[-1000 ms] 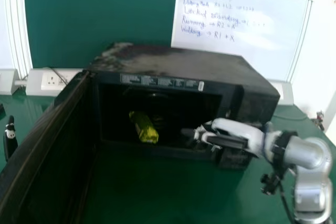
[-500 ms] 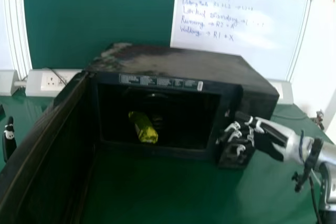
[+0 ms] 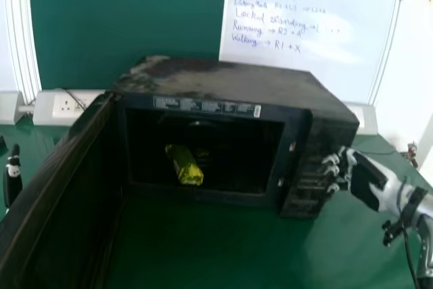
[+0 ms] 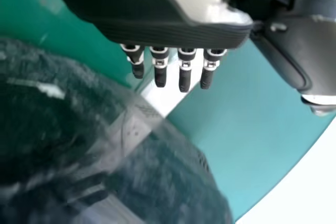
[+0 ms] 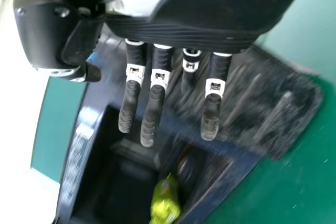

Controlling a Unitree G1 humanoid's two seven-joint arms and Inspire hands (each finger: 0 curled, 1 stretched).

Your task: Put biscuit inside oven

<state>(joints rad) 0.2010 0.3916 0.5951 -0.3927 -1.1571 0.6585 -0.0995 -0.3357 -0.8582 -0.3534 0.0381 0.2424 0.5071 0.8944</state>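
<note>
Biscuit (image 3: pixel 186 167) inside oven (image 3: pixel 233 86), well apart from right hand's fingers (image 3: pixel 333 159)

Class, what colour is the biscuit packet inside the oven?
The biscuit packet is yellow-green, seen best in the head view.

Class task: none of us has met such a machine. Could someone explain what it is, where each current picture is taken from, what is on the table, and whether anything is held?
This is a humanoid robot with two jointed arms and black-and-white mechanical hands. The head view looks forward and down; each wrist view comes from a camera close to that arm's hand. A black box-shaped oven stands on the green table, its dark door open. Inside lies a shiny yellow-green biscuit packet. The right hand and left hand both hold nothing.
</note>
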